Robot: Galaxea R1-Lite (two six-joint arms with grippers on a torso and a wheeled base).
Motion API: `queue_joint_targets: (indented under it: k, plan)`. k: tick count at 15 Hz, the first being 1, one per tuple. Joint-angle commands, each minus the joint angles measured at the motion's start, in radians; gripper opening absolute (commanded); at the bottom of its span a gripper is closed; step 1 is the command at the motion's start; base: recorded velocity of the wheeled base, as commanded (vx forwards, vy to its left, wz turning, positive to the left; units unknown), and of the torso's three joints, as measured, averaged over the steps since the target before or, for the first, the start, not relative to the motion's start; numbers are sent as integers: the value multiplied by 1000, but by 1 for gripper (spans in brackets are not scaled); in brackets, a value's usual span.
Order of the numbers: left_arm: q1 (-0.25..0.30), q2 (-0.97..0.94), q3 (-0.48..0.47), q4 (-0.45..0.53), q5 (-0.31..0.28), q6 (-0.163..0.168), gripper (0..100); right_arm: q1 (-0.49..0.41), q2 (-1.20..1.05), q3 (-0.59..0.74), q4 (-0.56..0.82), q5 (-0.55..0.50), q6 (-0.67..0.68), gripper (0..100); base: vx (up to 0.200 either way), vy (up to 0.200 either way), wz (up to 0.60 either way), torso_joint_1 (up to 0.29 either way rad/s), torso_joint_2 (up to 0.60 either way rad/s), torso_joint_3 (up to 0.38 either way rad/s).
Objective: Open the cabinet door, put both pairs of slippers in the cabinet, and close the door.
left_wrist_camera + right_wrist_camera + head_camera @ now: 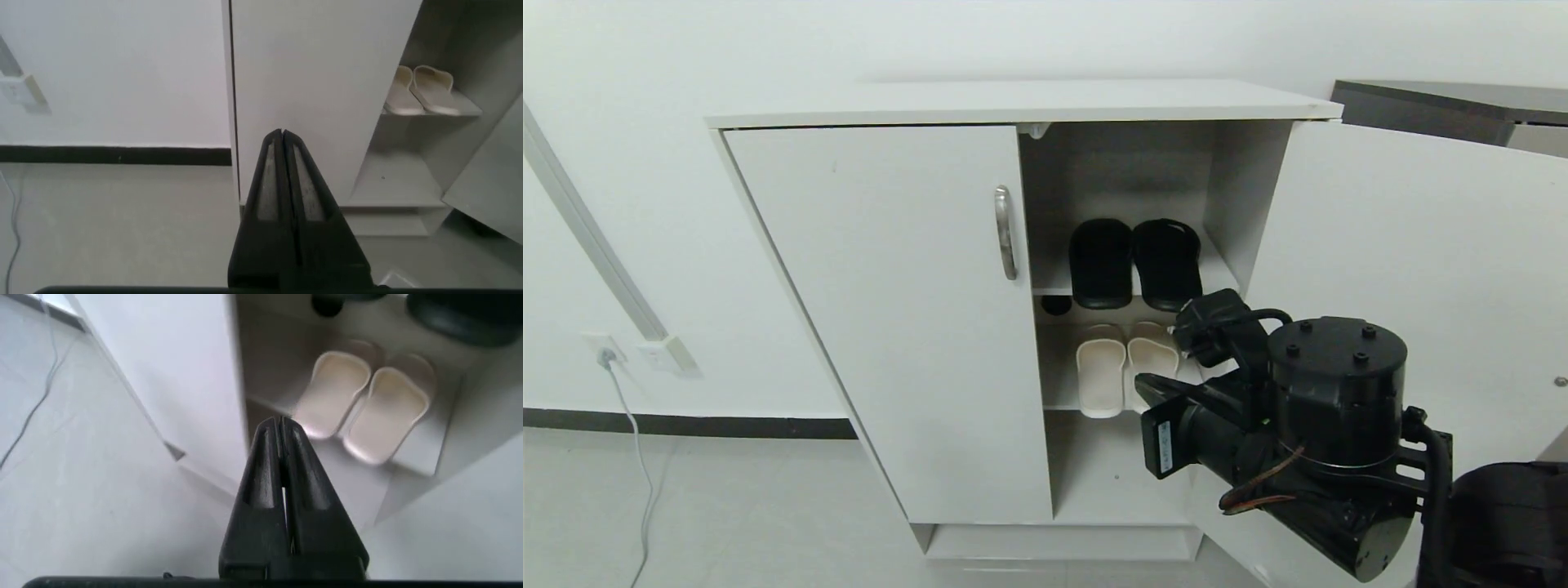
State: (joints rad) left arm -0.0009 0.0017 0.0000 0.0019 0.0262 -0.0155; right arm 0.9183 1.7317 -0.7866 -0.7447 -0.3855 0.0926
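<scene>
Black slippers [1135, 263] on the upper shelf [1215, 276], cream slippers [1127, 366] below: both pairs stowed. Remains only to shut the right door [1413, 286]. Left gripper [282, 135] and right gripper [282, 423] pinched closed, empty.

White cabinet [1013, 102] against the wall. Left door [890, 327] shut, metal handle [1005, 233] upright at its inner edge. Right door [1405, 269] swung wide open. In the open right half: black slippers [1101, 263] side by side on the upper shelf, toes inward, heels at the front edge. Cream slippers [1101, 369] likewise paired on the shelf below, heels at its front edge.
</scene>
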Motion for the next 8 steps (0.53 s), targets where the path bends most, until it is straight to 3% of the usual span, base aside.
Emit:
queue_joint_targets:
  k: [1,6,8]
  plan:
    - [1,0,0,0,0,-1,0,1,0,6,-10,1,-2,0,-200,0,0,12,7,-7]
    - [1,0,0,0,1,-3,0,1,5,29,-28,7,-14,0,-200,0,0,1,4,2]
    - [1,0,0,0,1,-3,0,1,9,29,-28,7,-14,0,0,0,0,0,0,0]
